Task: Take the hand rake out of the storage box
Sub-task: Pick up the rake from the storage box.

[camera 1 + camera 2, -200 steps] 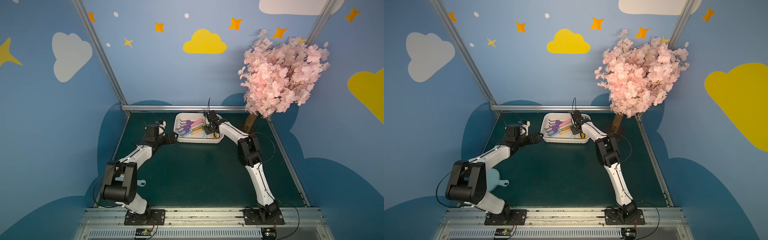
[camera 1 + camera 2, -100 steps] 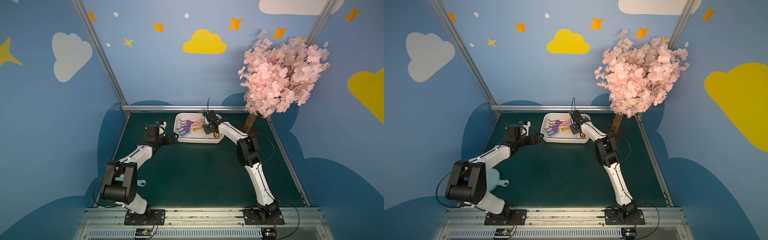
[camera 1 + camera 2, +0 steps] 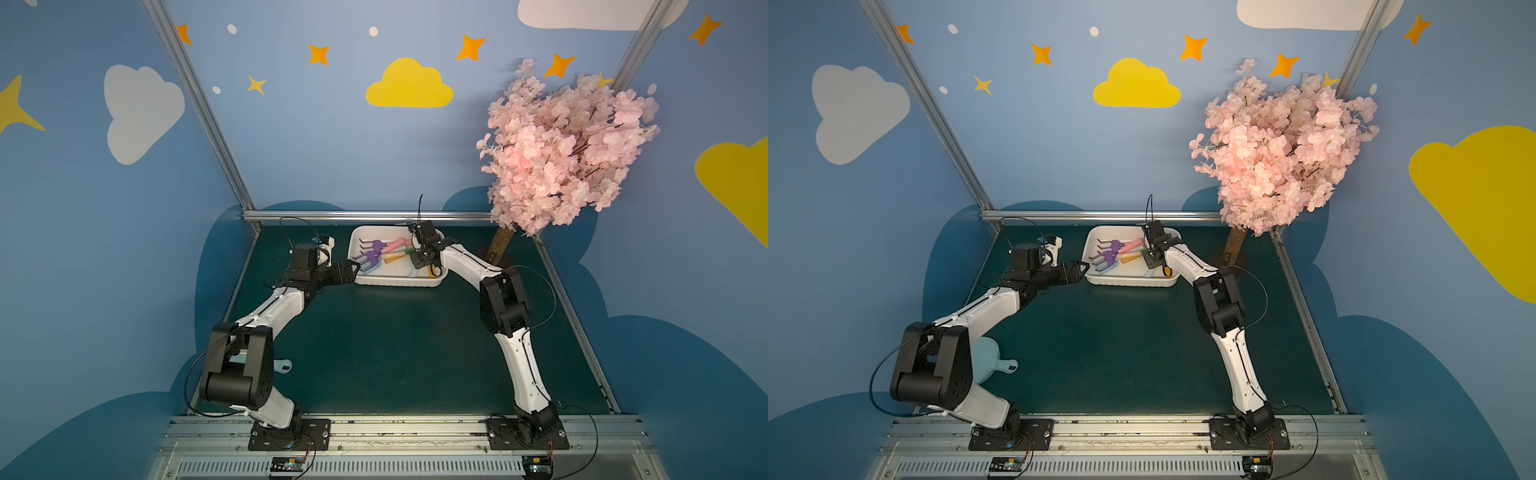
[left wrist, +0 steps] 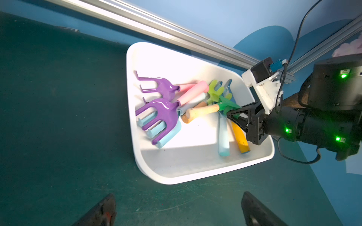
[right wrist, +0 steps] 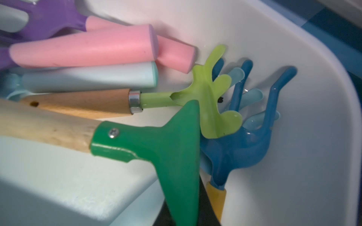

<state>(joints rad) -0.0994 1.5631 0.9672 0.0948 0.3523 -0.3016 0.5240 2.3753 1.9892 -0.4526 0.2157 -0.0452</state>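
- My left gripper (image 4: 178,193): only two dark finger stubs show, blurred and cut by the frame edge.
- My right gripper (image 4: 231,115): in my right wrist view it is only a dark blurred sliver behind the green rake (image 5: 176,140), whose tines and handle end run out of frame.
- A pale blue flat object (image 3: 992,357), lower left in both top views: mostly behind my left elbow, kind unclear.
- The storage box (image 3: 395,283), upper centre: contents too small to sort.

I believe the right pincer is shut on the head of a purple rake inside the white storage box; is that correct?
Not quite: the right pincer is shut on the head of the green rake, not a purple one, inside the white storage box, as the left wrist view shows.
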